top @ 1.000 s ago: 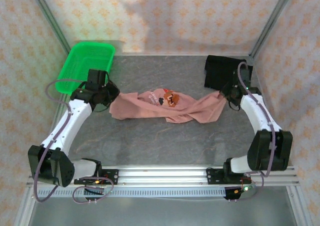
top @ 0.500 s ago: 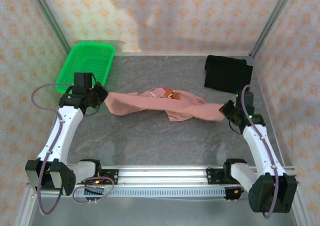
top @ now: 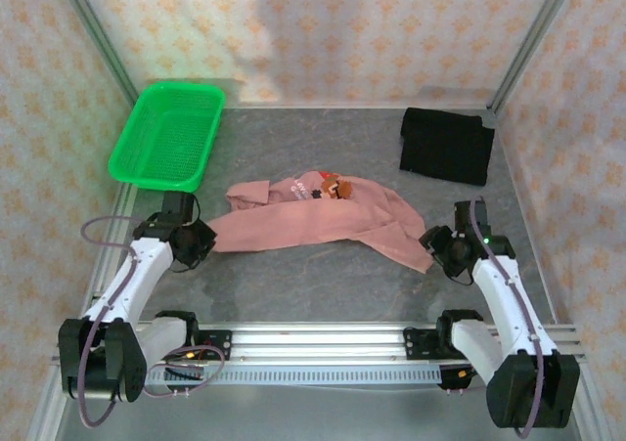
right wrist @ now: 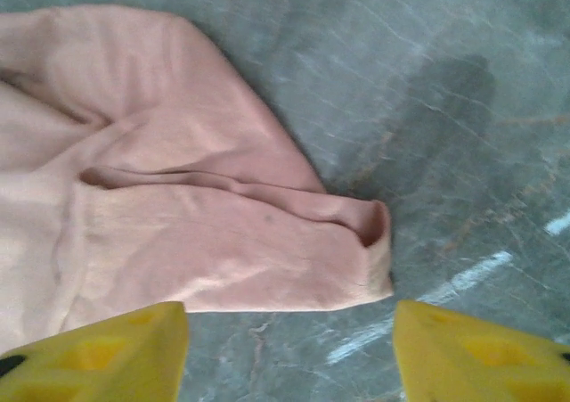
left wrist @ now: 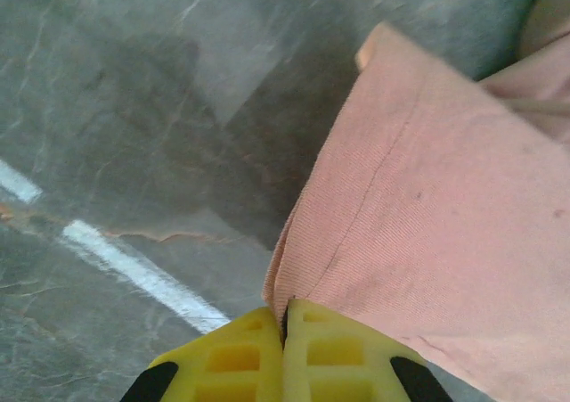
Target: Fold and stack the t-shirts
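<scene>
The pink shirt point(top: 323, 221) lies in a long rumpled band across the middle of the table point(top: 323, 289). The black shirt point(top: 447, 145) sits folded at the far right corner, well apart. The left claw point(left wrist: 285, 320) is clamped on the pink shirt's left edge. The right claw point(right wrist: 289, 331) stands apart, with the shirt's right end lying free just ahead of it.

To spread it well, the left claw should set its edge flat and let go without dragging (a tug now would bunch the cloth). Both should then take fresh corners, since the far side near the print looks doubled over, though from above I can't be sure.

Half a second ago the shirt stretched taut between both claws, farther back. Both arms have since drawn nearer and the right has let go.
</scene>
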